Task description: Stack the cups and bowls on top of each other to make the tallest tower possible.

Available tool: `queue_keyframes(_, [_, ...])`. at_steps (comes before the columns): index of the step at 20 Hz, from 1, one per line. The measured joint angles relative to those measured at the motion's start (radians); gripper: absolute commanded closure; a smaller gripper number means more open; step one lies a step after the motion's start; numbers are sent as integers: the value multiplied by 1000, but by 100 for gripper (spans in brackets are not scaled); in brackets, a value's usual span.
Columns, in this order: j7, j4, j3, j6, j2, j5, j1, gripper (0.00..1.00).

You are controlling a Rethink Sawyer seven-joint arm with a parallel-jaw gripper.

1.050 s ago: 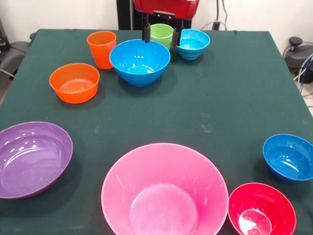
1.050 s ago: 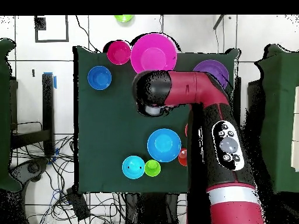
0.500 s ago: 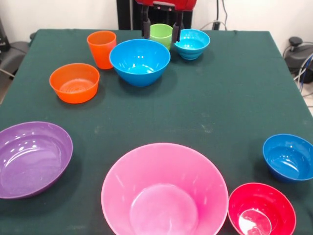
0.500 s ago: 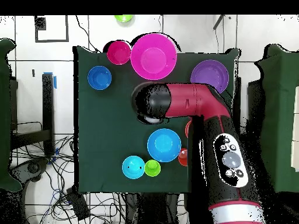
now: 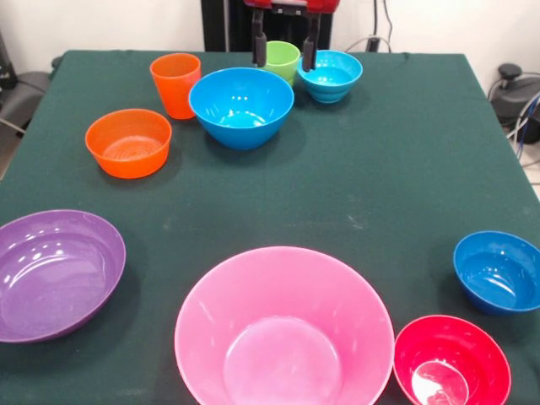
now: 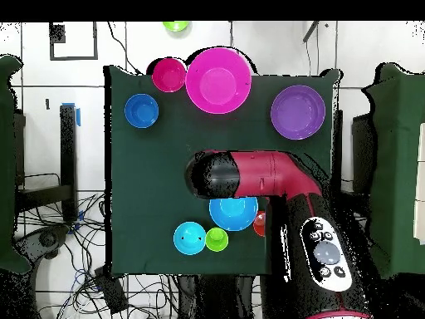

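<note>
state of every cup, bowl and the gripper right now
gripper: open, fingers in the air, up above the middle of the table
green cup: upright, empty
orange cup: upright, empty
large blue bowl: upright, empty
light blue bowl: upright, empty
orange bowl: upright, empty
purple bowl: upright, empty
pink bowl: upright, empty
dark blue bowl: upright, empty
red bowl: upright, empty

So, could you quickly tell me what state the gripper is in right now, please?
Gripper: open and holding nothing; its jaws hang apart in the air, above the table's middle.
</note>
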Motion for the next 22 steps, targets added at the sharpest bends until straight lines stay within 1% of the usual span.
queue_keyframes(3, [0, 1, 0, 0, 14, 0, 2, 0])
queue_keyframes(5, [0, -15, 0, 8, 35, 0, 4, 0])
queue_keyframes(6, [0, -46, 0, 28, 63, 0, 8, 0])
queue_keyframes(9, [0, -103, 0, 70, 107, 0, 12, 0])
queue_keyframes(14, [0, -245, 4, 180, 208, 0, 15, 0])
queue_keyframes(17, [0, -296, 6, 214, 248, 0, 13, 0])
queue_keyframes(22, [0, -301, 7, 215, 252, 0, 12, 0])
